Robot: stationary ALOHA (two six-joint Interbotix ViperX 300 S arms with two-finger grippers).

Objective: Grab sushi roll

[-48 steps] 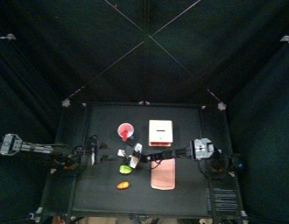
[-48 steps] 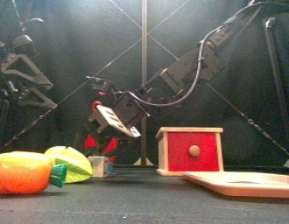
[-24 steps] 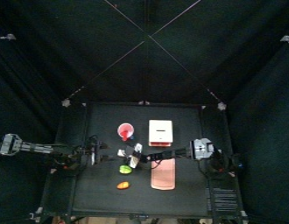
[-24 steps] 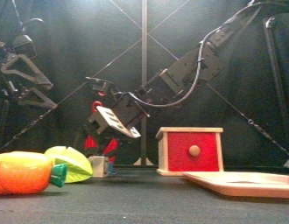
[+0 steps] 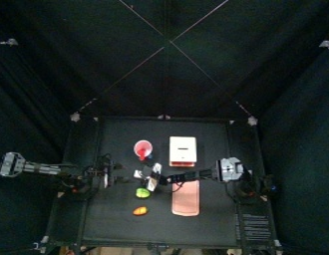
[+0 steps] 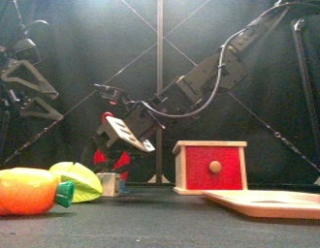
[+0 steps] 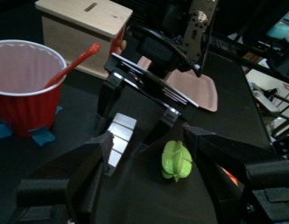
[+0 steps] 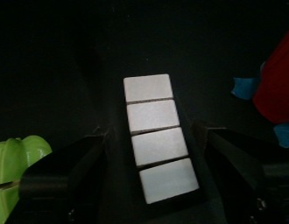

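Right gripper (image 8: 144, 162): hanging spread wide over the sushi roll (image 8: 157, 137), a row of 4 white pieces.
Left gripper (image 7: 144, 162): resting spread apart.
Cup (image 7: 30, 74): standing near the roll.

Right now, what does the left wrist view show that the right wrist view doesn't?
Only left wrist: the wooden box, the pink tray, the inside of the red cup, and the right gripper seen from outside, hanging above the sushi roll. Only right wrist: that gripper's own open jaws on either side of the sushi roll, seen from above. Both: the sushi roll, the green item and the red cup.
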